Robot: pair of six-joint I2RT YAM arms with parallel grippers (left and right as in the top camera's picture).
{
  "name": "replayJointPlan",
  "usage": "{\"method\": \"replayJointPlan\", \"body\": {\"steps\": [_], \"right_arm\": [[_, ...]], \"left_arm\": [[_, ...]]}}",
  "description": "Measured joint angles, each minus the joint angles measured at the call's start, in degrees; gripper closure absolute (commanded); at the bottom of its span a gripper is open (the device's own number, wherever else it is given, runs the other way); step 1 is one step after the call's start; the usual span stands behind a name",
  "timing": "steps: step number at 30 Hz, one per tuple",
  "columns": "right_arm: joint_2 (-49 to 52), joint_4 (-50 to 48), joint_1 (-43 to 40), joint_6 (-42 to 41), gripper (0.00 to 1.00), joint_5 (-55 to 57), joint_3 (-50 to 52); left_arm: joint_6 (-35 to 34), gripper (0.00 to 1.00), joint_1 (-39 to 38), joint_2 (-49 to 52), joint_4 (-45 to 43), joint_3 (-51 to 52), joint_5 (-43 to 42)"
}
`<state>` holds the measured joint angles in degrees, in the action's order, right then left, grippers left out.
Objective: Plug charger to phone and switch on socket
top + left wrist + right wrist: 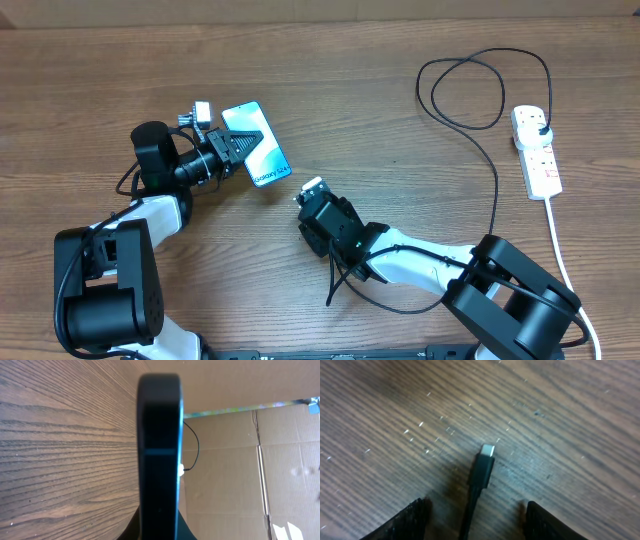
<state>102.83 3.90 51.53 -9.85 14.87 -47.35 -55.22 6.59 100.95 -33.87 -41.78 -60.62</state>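
On wood-grain table, left end effector grips phone (wrist sees only edge); right end effector gapes astride charger.

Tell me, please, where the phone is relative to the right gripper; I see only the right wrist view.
Observer: The phone lies to the left of the right gripper and farther out from the robot, apart from it.
Operator: Is it lying free?
Observer: No, the left gripper is shut on its side edge.
Operator: And the far end of the charger?
Observer: Its white plug sits in the socket, far over on the robot's right side.
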Motion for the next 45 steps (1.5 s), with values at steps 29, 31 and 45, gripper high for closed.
{"method": "replayJointPlan", "body": {"steps": [29,31,45], "right_arm": [[2.0,-1.0,0.0,-1.5,0.96,1.6,-1.2],[2.0,-0.1,0.0,-2.7,0.96,1.6,-1.4],[-6.9,17.5,-4.3,-15.8,0.96,-1.7,-2.1]], "left_arm": [[0.1,0.96,0.0,0.0,2.4,-0.3,1.4],[0.2,0.96,0.0,0.0,3.5,-0.3,1.6],[4.6,0.96,0.0,0.0,9.5,-0.3,2.6]]}}
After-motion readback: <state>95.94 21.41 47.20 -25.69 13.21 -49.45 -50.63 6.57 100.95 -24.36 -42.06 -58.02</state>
